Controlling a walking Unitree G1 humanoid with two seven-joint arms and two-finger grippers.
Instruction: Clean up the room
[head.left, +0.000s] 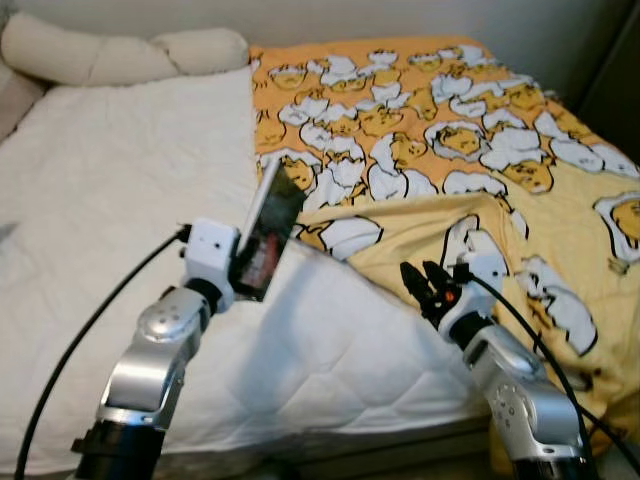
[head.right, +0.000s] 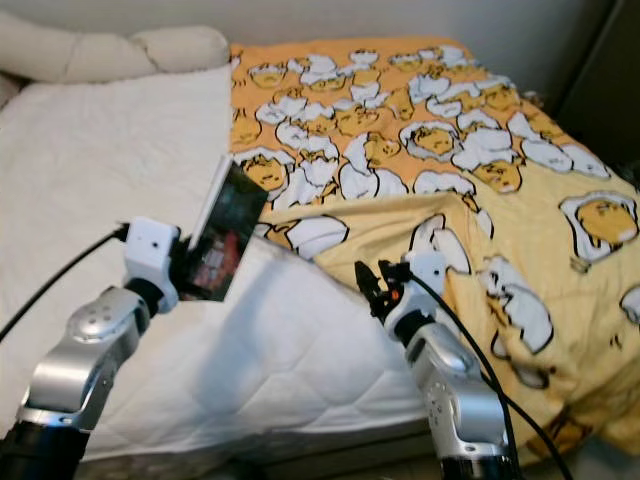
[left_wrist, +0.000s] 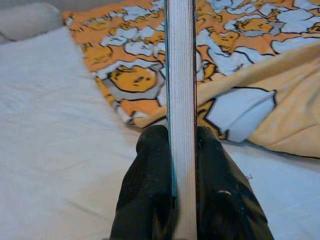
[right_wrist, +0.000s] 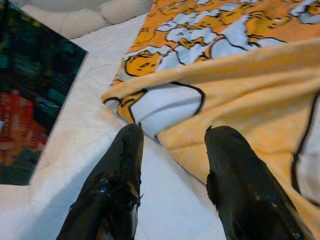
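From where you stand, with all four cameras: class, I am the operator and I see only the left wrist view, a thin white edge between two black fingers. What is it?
Observer: A book with a dark cover, held upright above the white mattress by the left gripper.
Operator: Where is the other arm?
Observer: The right gripper hovers at the folded-back edge of the yellow blanket, fingers apart, holding nothing.
Operator: Anything else on the bed?
Observer: A cream pillow lies along the head of the bed.
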